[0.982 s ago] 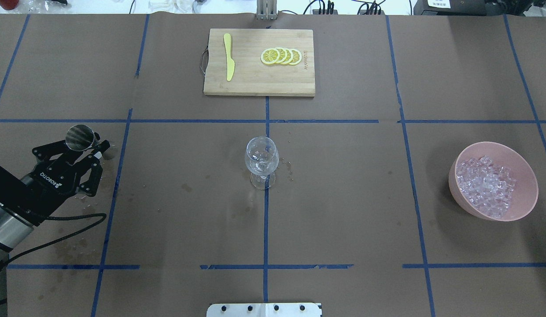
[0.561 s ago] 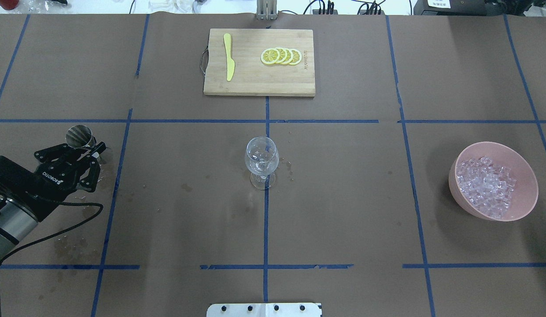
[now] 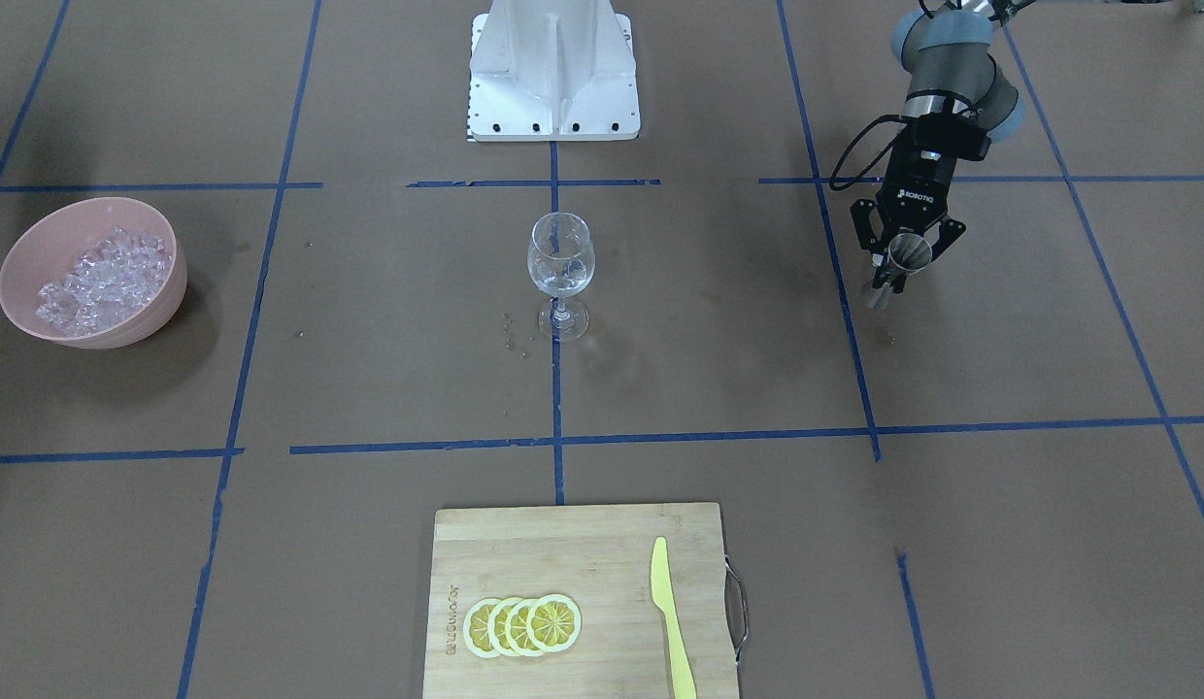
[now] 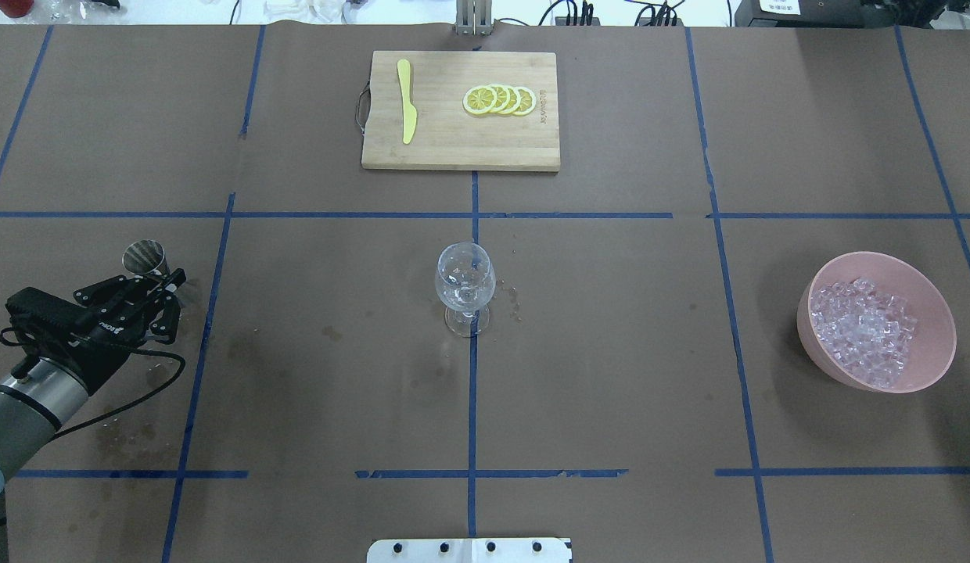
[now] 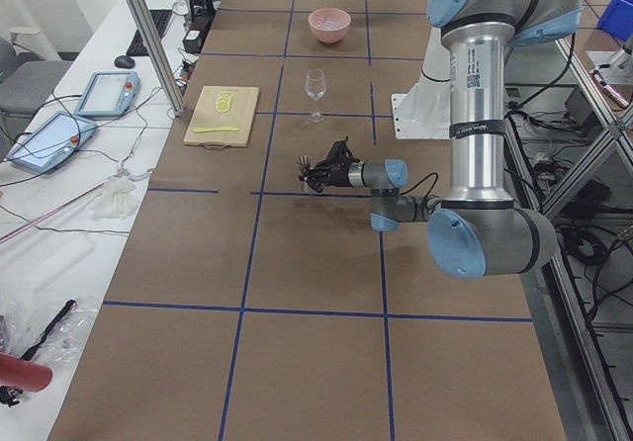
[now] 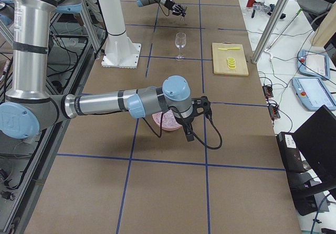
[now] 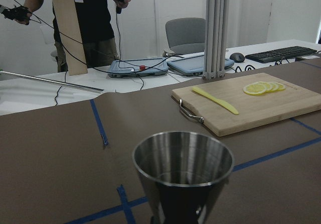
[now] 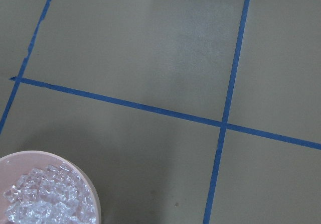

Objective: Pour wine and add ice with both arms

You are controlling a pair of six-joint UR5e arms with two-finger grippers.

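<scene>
Roughly halfway, I'd judge. Far left, the left hand [image 3: 905, 262] is clamping a steel jigger [image 4: 143, 257] over the worktop [image 4: 610, 352], and the cup is looking empty in the wrist view. At centre, the wine glass [image 4: 465, 283] is standing upright, and the wine [image 3: 559, 280] is barely showing low in it, so the pour is probably done. 0 cubes are showing in the glass. Far right, the ice [image 4: 867, 328] is all sitting in the pink bowl [image 4: 923, 277]. The right hand [image 6: 206, 107] is hovering by that bowl; its fingers are apart. Ice transfer is remaining.
</scene>
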